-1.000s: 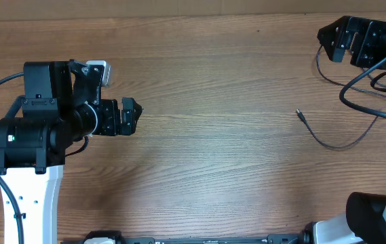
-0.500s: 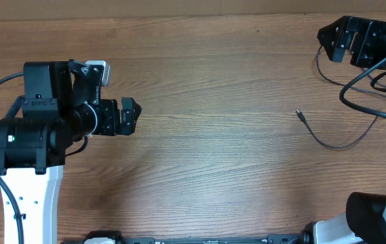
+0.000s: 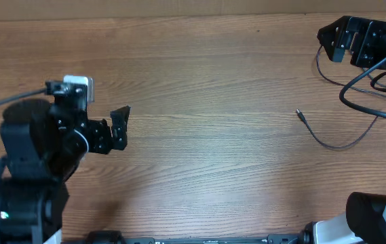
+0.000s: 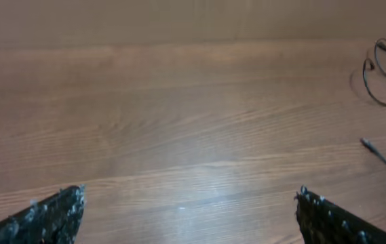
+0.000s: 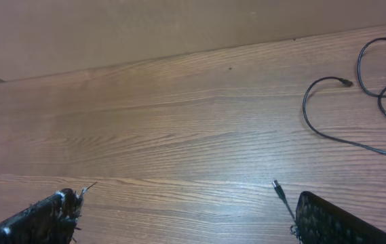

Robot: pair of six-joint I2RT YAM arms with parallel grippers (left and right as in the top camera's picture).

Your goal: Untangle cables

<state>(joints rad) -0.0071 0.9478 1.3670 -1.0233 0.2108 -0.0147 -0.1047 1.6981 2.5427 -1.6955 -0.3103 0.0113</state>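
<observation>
Several thin black cables lie at the table's right side. One cable [image 3: 342,144] curves from a small plug [image 3: 299,114] toward the right edge; others [image 3: 382,81] loop under the right arm. My left gripper [image 3: 121,127] is open and empty at the table's left, far from the cables; its wrist view shows them far right [image 4: 384,160]. My right gripper [image 3: 331,42] is open and empty at the back right. In the right wrist view [image 5: 186,198] a plug [image 5: 276,184] lies just by the right finger [image 5: 342,220], with a cable loop [image 5: 313,120] farther off.
The wooden table [image 3: 213,149] spans the whole view. Thicker black robot wiring [image 3: 362,78] hangs from the right arm over the thin cables. The left arm's body [image 3: 33,156] fills the left edge. The right arm's base [image 3: 372,217] stands at the front right corner.
The left arm has swung and its gripper has shifted slightly left and up. The right arm and the cables have not moved.
</observation>
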